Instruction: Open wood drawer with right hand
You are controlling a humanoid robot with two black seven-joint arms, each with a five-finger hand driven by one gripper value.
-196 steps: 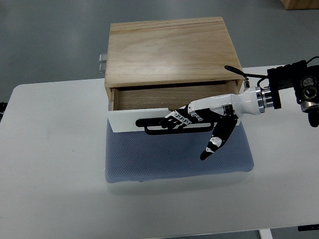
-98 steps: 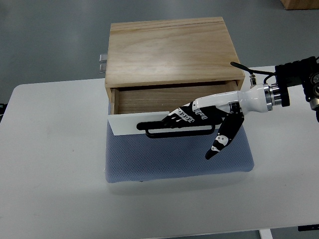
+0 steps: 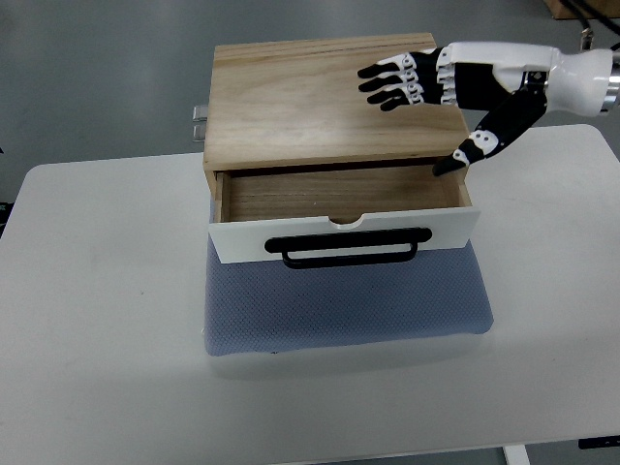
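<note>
While one drawer [image 3: 339, 208] gapes, one right hand [image 3: 455, 87] hovers, fingers [image 3: 392, 79] spread

Bright, even overhead light, soft shadows, sharp focus, mild sheen on wood.

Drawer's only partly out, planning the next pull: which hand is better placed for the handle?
Right. The right hand hovers open above the wooden box, with a clear path down to the black handle on the drawer front. The left hand is not in view.
</note>
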